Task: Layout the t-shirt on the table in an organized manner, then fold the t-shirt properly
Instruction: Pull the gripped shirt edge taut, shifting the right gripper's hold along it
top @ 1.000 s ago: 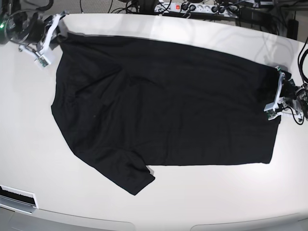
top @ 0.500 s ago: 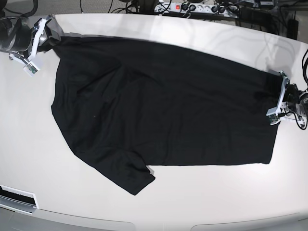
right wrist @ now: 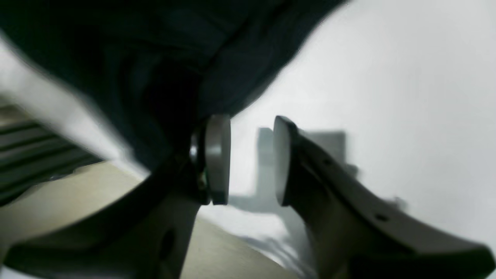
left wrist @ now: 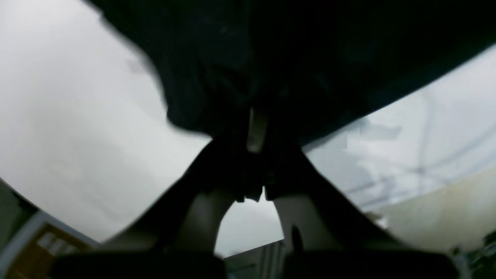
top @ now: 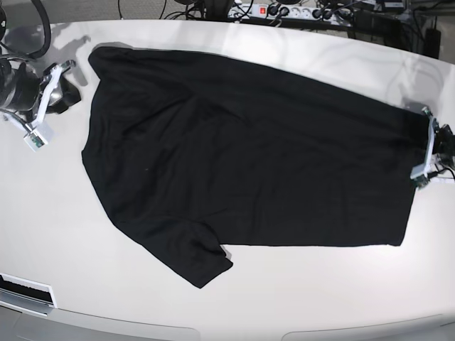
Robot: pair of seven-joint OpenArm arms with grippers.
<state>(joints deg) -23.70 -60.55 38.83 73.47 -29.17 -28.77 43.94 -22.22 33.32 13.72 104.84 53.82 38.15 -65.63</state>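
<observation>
The black t-shirt (top: 249, 156) lies spread across the off-white table (top: 298, 298), one sleeve pointing at the front edge. At the shirt's right edge my left gripper (top: 419, 149) is shut on the fabric. The left wrist view shows its fingers (left wrist: 255, 135) pinched on dark cloth (left wrist: 290, 58). Left of the shirt's upper corner, my right gripper (top: 69, 98) stands open and apart from the cloth. In the right wrist view nothing sits between that gripper's (right wrist: 252, 159) pads, and the shirt (right wrist: 135, 58) lies just beyond its left finger.
A power strip (top: 284, 11) and cables run along the table's back edge. A white slotted strip (top: 25, 290) sits at the front left corner. Cables hang beside the left arm at the right edge (top: 448, 85).
My right gripper opened, let go of the shirt's upper left corner and drew back down-left. The left gripper moved right with the fabric, dragging the shirt slightly that way.
</observation>
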